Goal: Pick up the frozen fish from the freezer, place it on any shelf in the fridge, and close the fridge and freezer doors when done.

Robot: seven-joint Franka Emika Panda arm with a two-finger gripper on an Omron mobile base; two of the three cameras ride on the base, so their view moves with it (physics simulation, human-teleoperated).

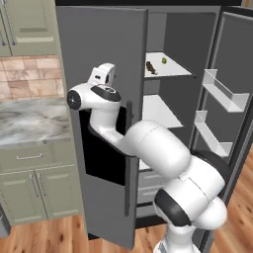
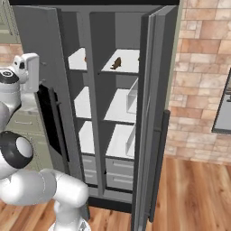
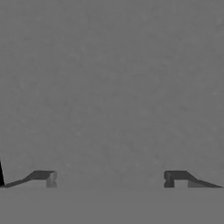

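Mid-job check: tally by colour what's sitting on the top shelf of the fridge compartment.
Brown: 1, the brown item, likely the fish
Green: 1, the small green item
Total: 2, both on the top shelf
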